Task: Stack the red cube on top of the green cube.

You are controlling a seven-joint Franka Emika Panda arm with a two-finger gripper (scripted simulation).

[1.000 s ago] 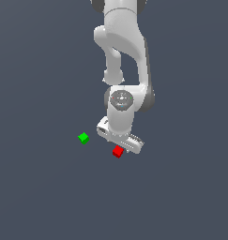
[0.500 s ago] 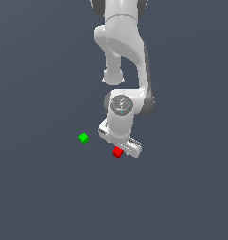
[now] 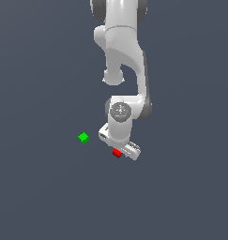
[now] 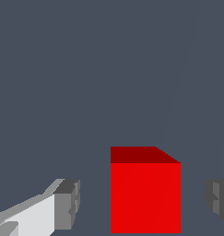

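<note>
Grasp step: the end effector (image 4: pixel 142 203) straddles the red cube (image 4: pixel 145 196), fingers apart (gaps both sides). Next: close, lift, carry to the green cube (image 3: pixel 83 138) nearby.

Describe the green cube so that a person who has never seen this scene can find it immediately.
Start at the big white robot arm and go down to its gripper, which straddles the red cube. The green cube sits alone on the grey floor toward the exterior view's left, the same small size but bright green.
</note>
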